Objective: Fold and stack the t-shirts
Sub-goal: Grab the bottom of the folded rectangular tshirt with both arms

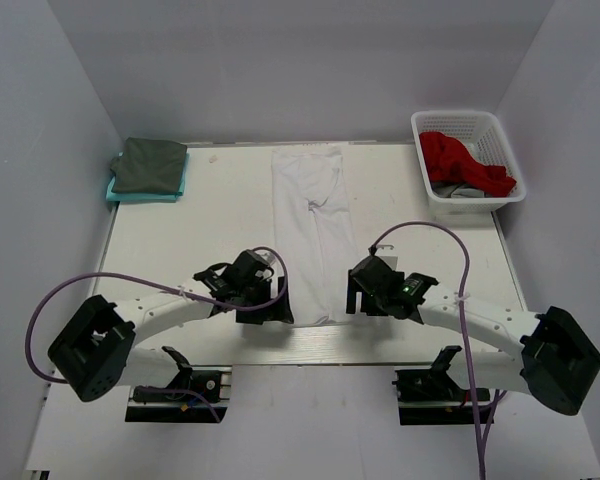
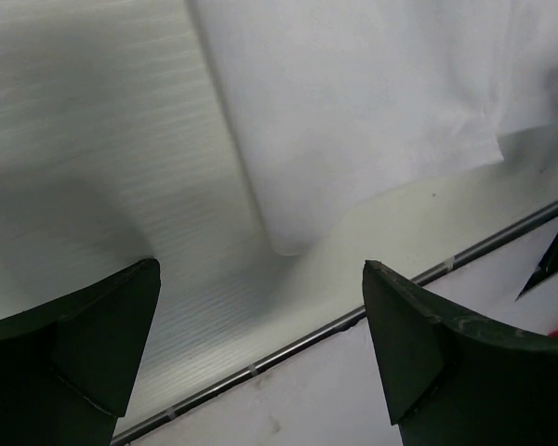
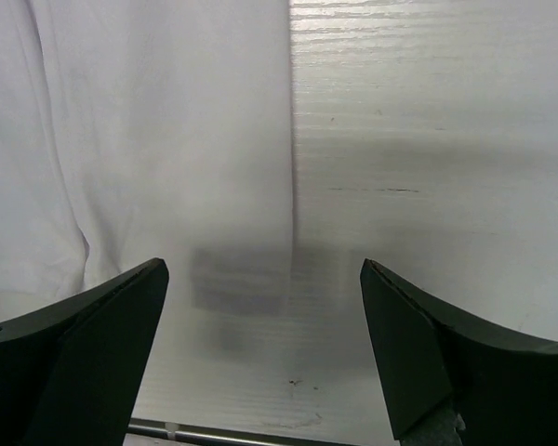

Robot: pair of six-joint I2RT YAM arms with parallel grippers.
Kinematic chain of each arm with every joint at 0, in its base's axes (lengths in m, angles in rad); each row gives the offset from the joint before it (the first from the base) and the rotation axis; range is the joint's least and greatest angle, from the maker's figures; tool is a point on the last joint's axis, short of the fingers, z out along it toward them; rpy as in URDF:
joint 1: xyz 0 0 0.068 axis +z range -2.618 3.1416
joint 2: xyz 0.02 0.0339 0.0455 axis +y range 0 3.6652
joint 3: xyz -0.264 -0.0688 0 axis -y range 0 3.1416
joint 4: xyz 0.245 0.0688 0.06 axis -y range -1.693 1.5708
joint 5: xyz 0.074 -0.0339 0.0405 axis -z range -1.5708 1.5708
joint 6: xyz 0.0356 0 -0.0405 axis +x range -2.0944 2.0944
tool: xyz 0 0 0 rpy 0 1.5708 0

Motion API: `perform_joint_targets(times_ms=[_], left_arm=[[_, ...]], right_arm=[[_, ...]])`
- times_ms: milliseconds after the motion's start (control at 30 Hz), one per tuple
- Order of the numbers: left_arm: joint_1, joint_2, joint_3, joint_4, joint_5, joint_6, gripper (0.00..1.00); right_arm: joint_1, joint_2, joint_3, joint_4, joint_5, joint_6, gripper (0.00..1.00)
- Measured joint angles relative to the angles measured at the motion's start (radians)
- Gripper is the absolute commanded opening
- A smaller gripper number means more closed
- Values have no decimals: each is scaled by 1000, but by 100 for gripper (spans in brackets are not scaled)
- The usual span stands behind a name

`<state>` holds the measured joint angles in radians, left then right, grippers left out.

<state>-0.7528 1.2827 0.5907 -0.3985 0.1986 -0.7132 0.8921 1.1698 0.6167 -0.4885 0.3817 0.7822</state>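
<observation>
My left gripper (image 2: 260, 267) and right gripper (image 3: 263, 264) gape wide, holding nothing, flanking the white t-shirt (image 1: 310, 225), a long strip running from the table's (image 1: 180, 235) far edge to its near edge.

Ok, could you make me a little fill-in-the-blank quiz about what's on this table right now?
1. The t-shirt spread lengthwise in the middle of the table is ____ in colour.
2. The red cloth lies in the white ____ at the far right.
3. At the far left, the dark grey-green t-shirt rests on a ____ one.
4. The left gripper and right gripper both stand ____.
Missing words: white; basket; teal; open.
</observation>
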Motion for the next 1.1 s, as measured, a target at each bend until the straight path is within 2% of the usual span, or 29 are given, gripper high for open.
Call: perform_joint_targets(times_ms=[67, 233, 333, 533, 633, 733, 800, 867, 900, 1033, 1100], left_arm=[[-19, 20, 11, 11, 10, 3, 97], [-56, 89, 55, 16, 7, -2, 79], [-69, 114, 69, 13, -9, -6, 66], [-83, 152, 84, 17, -16, -18, 52], [-89, 171, 94, 11, -13, -22, 45], [-96, 187, 99, 10, -8, -31, 33], [-97, 194, 100, 7, -6, -36, 33], [-98, 196, 103, 2, -10, -39, 23], [-99, 199, 105, -1, -14, -41, 21], [-102, 208, 116, -18, -24, -48, 0], [-103, 216, 126, -26, -24, -48, 0]], right_arm=[[-20, 3, -13, 31, -38, -11, 90], [-69, 24, -43, 95, -118, -34, 88], [-94, 24, -64, 125, -161, -51, 64], [-114, 35, -78, 150, -207, -61, 60], [-119, 45, -78, 164, -235, -68, 55], [-120, 54, -77, 177, -266, -72, 48], [-121, 55, -78, 178, -289, -71, 47], [-121, 55, -80, 178, -304, -71, 45], [-121, 55, -80, 177, -307, -71, 45], [-121, 55, -76, 167, -310, -64, 54], [-120, 54, -72, 154, -307, -59, 56]])
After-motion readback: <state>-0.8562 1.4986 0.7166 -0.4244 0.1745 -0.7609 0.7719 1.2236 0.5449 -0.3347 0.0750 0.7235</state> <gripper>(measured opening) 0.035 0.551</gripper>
